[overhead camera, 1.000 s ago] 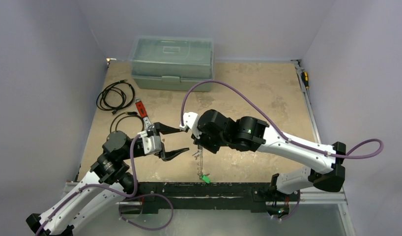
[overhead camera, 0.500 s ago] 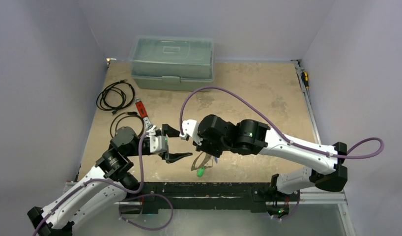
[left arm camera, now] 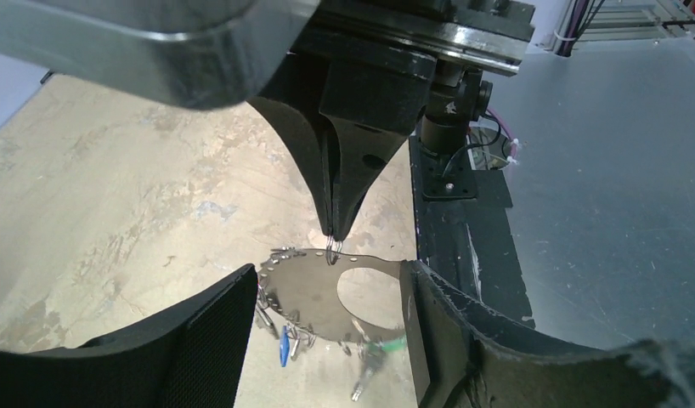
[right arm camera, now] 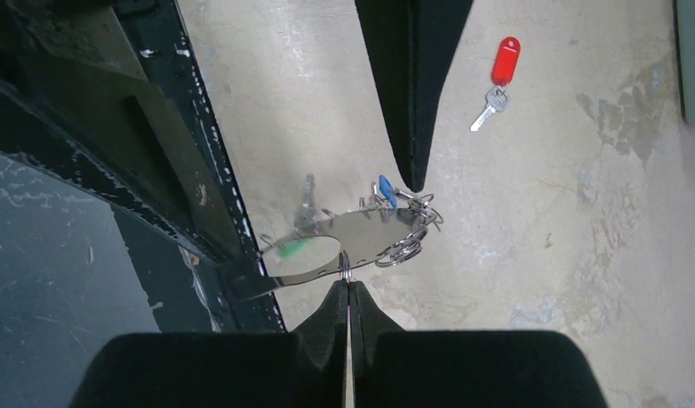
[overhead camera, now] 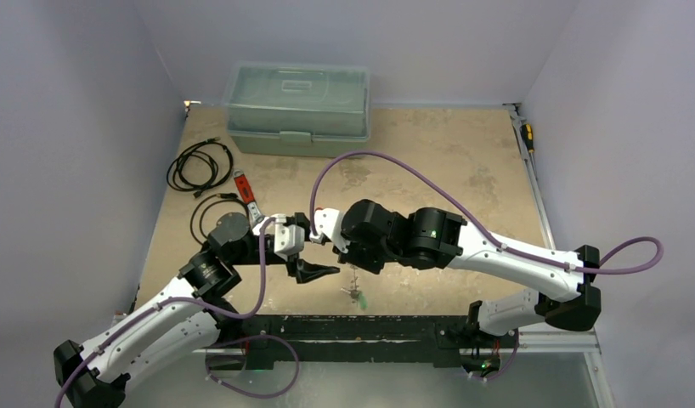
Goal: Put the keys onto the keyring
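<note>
The keyring (right arm camera: pixel 370 234) is a flat silvery piece with a large oval opening and small holes along its rim. It hangs above the table near the front edge. My right gripper (right arm camera: pixel 347 285) is shut on a small ring at its rim. A blue-headed key (right arm camera: pixel 385 189) and a green-headed key (right arm camera: pixel 293 246) dangle from it among loose split rings. A red-headed key (right arm camera: pixel 495 72) lies apart on the table. My left gripper (left arm camera: pixel 327 331) is open, with one finger on each side of the keyring (left arm camera: pixel 310 289). I cannot tell whether the fingers touch it.
A lidded translucent box (overhead camera: pixel 297 106) stands at the back. Coiled black cables (overhead camera: pixel 200 166) and a red-handled item (overhead camera: pixel 245 191) lie at the left. The black front rail (overhead camera: pixel 370 327) runs just below the hanging keyring (overhead camera: pixel 355 287).
My left gripper has moved right, up to the right gripper and around the keyring. The keyring with its green key has swung but still hangs at about the same height.
</note>
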Tool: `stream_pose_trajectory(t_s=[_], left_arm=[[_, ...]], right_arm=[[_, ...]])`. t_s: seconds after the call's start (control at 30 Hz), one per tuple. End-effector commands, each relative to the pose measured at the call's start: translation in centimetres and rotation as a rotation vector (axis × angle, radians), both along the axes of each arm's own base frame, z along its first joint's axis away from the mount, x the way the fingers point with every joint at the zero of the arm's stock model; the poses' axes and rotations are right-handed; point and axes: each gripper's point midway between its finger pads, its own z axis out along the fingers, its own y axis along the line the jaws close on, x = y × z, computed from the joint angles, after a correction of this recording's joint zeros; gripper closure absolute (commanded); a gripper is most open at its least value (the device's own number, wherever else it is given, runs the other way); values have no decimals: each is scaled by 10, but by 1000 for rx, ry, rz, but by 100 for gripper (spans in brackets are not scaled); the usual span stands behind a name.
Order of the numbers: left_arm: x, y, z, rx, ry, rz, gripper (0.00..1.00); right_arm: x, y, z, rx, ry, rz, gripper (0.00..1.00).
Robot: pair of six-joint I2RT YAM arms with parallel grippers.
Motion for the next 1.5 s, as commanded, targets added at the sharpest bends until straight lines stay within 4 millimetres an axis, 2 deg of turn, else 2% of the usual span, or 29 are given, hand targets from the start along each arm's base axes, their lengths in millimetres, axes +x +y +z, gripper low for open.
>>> stream_pose_trajectory(t_s=[0.0,0.13,0.3,0.4,0.63,0.87,1.13,1.27,1.47], left_arm=[[-2,-4,3,-6,-35,-28,38],[-12,-8,6,-15,-41,-107,38],[-16,-11,9,-19,-57,-143,39],[-16,-13,9,-16,-52,-159,38],[-22,-18,10,-32,-30,-217,30],[-38,-24,3,-21,8,-310,29],[-56,-27,-6,3,24,-390,43],[-57,-29,-8,14,41,-401,55],[-59,-30,-10,20,48,-405,67]], right_arm=[[-11,4,28,94,-5,87,100],[-21,10,29,126,5,175,100],[-36,15,26,139,43,281,100],[-40,15,24,131,55,304,100],[-52,20,27,142,72,358,100],[-56,24,29,141,57,369,100],[-57,24,35,158,38,368,100],[-57,25,37,165,34,372,100],[-58,27,41,178,23,380,100]])
